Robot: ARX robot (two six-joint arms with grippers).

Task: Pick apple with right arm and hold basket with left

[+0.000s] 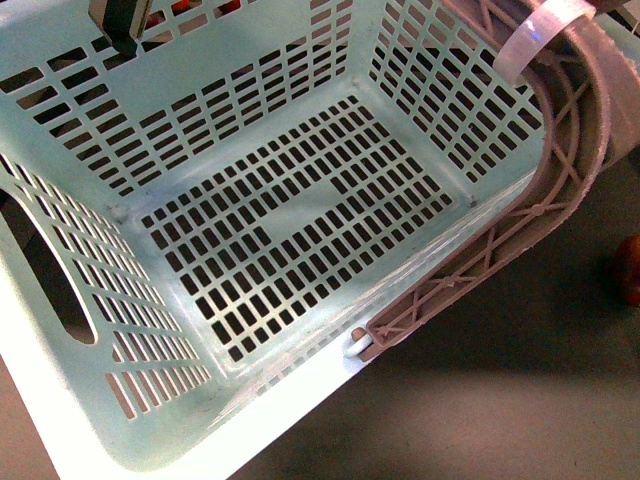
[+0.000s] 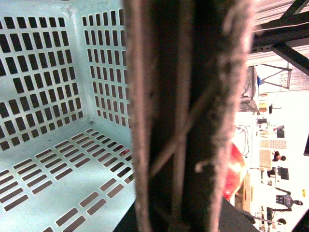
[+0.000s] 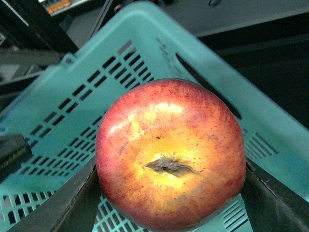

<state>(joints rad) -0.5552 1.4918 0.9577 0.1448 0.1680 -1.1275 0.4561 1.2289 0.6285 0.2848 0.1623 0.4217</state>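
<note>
Your right gripper (image 3: 171, 195) is pinching the round, bright red apple with a yellow-orange blush (image 3: 170, 154). One dark finger (image 3: 72, 203) presses each side of it, and the stem dimple faces the wrist camera. The apple hangs above the large pale mint-turquoise plastic basket with slotted walls and floor (image 1: 260, 55), over its rim and clear of the floor.

In the front view you look down into the basket, which holds nothing. One oval hand-hole (image 1: 50, 270) is cut in its left end wall. Its brownish-mauve latticed handle (image 1: 570, 170) curves along one long rim, with a white band (image 1: 540, 30) wrapped round it at the far end.

In the left wrist view that handle stands blurred right against the lens, with the basket's inside to one side and a patch of red beyond it. You cannot tell whether the left gripper is closed on the handle, because its fingers cannot be made out.

A dull reddish-brown round object (image 1: 630, 270) lies on the dark surface just outside the basket's handle side.
</note>
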